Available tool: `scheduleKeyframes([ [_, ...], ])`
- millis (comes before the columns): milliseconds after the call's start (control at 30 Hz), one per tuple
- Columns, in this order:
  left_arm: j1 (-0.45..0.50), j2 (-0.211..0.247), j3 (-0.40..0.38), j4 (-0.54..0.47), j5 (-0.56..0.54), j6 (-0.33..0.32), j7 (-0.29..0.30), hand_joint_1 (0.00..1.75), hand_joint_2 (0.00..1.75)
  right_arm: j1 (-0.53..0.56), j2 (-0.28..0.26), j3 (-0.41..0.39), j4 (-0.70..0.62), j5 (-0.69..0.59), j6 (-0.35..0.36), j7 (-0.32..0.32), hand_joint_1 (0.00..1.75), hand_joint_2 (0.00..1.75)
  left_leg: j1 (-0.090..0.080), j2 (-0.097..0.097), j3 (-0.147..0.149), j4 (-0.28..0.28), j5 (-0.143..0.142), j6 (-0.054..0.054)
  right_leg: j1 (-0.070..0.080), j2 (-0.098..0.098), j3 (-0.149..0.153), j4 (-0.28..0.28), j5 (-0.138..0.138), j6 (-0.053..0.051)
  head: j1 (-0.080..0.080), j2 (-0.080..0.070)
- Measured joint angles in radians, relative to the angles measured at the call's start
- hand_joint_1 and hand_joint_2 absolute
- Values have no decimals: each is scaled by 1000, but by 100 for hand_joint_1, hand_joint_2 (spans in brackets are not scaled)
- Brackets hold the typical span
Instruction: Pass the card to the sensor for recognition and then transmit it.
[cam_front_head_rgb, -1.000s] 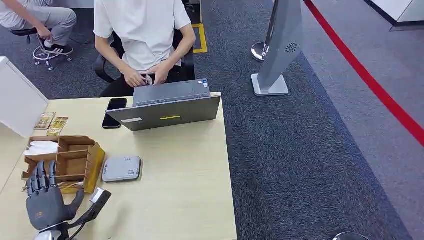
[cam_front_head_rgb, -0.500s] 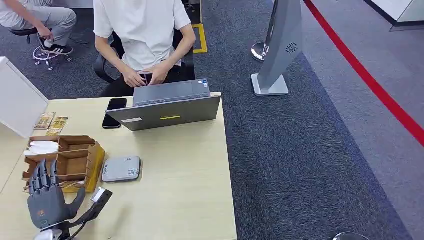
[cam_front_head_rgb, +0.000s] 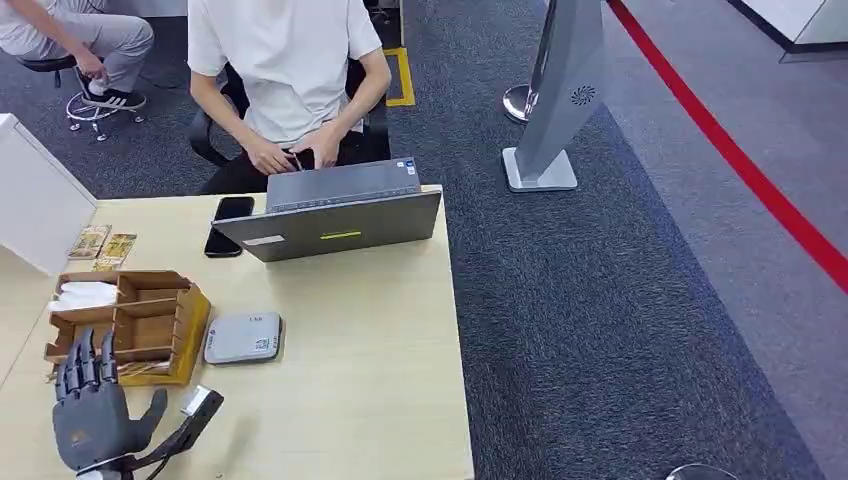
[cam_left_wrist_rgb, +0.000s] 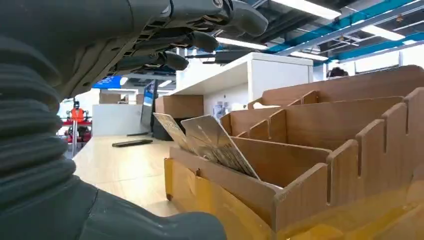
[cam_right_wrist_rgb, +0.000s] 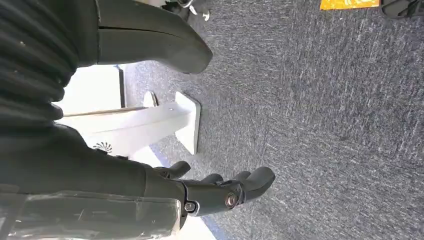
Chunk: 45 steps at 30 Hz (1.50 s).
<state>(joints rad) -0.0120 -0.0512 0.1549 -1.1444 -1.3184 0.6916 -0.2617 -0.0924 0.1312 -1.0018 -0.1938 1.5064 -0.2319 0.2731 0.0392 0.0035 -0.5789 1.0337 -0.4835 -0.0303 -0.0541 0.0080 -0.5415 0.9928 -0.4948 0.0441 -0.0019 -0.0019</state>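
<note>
Head view: high, looking forward and down over desk (cam_front_head_rgb: 380, 340), left hand (cam_front_head_rgb: 92, 415) at lower left. Left wrist view: low at desk level, close behind left hand (cam_left_wrist_rgb: 165, 35), facing wooden organizer (cam_left_wrist_rgb: 320, 165); organizer (cam_front_head_rgb: 150, 325) shared with head view. Right wrist view: turned sideways, aimed at carpet (cam_right_wrist_rgb: 325, 125) past right hand (cam_right_wrist_rgb: 220, 192).

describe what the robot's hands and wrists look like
The left hand is dark grey with a smooth palm, darker segmented fingers and a thick thumb. A grey ribbed cover wraps its wrist, beside a black bracket. The right hand has dark glossy fingers with small metal screws.
</note>
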Motion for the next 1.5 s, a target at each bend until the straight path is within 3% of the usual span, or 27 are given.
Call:
scheduleKeyframes([
  [167,8,26,-40,-2,3,-1,10,0,175,0,0,0,0,0,0,0,0,175,0,0,0,0,0,0,0,0,0,0,0,0,0,0],
  [367,17,53,-77,-13,-2,-30,63,0,175,0,0,-1,0,-16,-2,0,0,175,0,0,0,0,0,0,0,0,0,0,0,0,0,0],
  [700,88,123,-139,-162,-26,-103,130,0,175,1,0,-2,0,-31,-2,2,0,175,0,0,0,0,0,0,0,0,0,0,0,0,0,0],
  [1500,106,144,-159,-214,-27,-105,132,0,175,1,-1,-2,0,-31,-2,2,0,175,0,0,0,0,0,0,0,0,0,0,0,0,0,0],
])
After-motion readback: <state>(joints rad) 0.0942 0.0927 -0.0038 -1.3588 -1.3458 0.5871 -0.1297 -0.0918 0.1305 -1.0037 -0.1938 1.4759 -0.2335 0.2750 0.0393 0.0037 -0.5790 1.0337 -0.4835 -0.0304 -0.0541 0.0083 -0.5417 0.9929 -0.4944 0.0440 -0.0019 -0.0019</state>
